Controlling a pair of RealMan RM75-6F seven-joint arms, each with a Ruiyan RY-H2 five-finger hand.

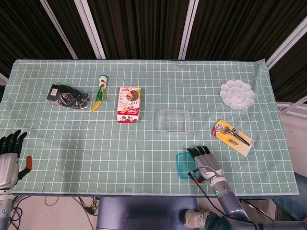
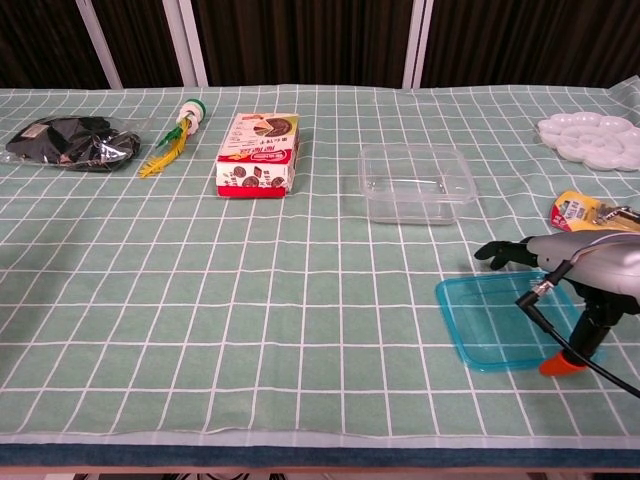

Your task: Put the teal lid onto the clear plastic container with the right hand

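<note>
The teal lid (image 1: 182,166) (image 2: 488,321) lies flat on the checked cloth near the table's front edge. My right hand (image 1: 205,164) (image 2: 585,268) rests at the lid's right part, fingers stretched forward and apart. Its orange-tipped thumb points down by the lid's near right corner, and the hand grips nothing. The clear plastic container (image 1: 174,120) (image 2: 415,183) stands open and empty, farther back and slightly left of the lid. My left hand (image 1: 9,155) shows only in the head view, at the table's front left corner, fingers spread and holding nothing.
A red snack box (image 1: 129,104) (image 2: 258,153) lies left of the container. A black packet (image 1: 67,96) and a green-yellow item (image 1: 99,92) lie at the far left. A white palette (image 1: 237,95) and a razor pack (image 1: 233,137) (image 2: 590,213) lie to the right.
</note>
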